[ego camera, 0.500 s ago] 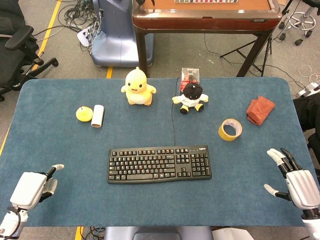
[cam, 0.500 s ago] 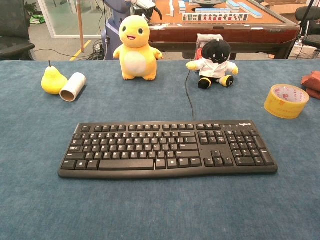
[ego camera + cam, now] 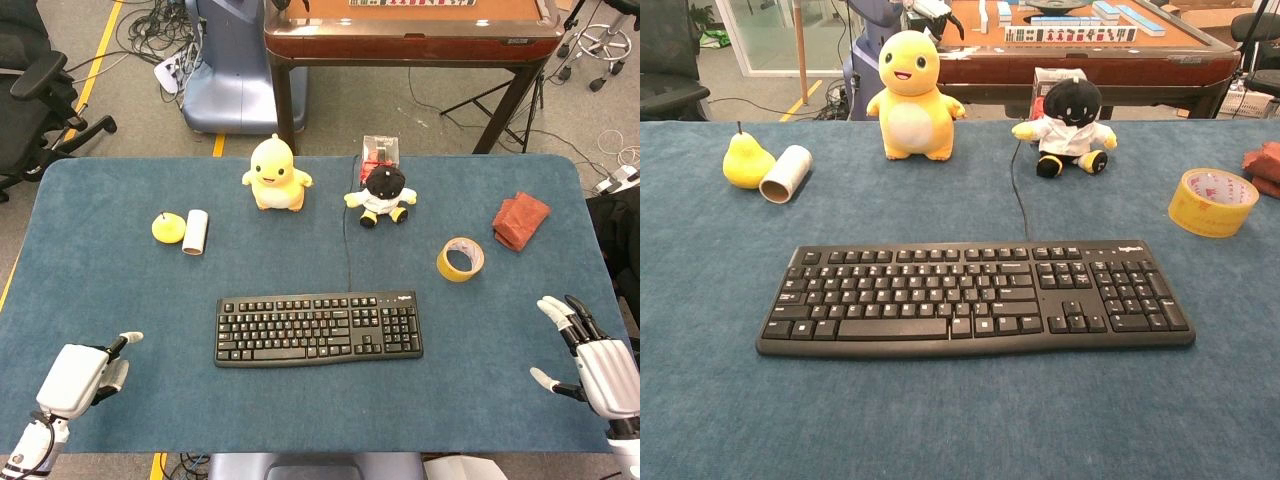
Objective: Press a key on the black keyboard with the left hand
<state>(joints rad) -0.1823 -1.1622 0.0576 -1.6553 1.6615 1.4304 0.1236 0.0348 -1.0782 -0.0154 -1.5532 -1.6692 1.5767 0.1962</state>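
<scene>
Blue felt covers the desk (image 3: pixel 110 290), with the black keyboard (image 3: pixel 318 328) lying flat at its middle. Well off to its left, the left hand (image 3: pixel 80 375) holds nothing, one finger extended; the right hand (image 3: pixel 595 362) sits far right, fingers spread and empty.

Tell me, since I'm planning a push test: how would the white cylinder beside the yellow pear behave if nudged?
The white cylinder lies on its side, so it would probably roll. Its open end looks hollow, suggesting it is light. The pear seems to touch it and may block rolling that way.
</scene>
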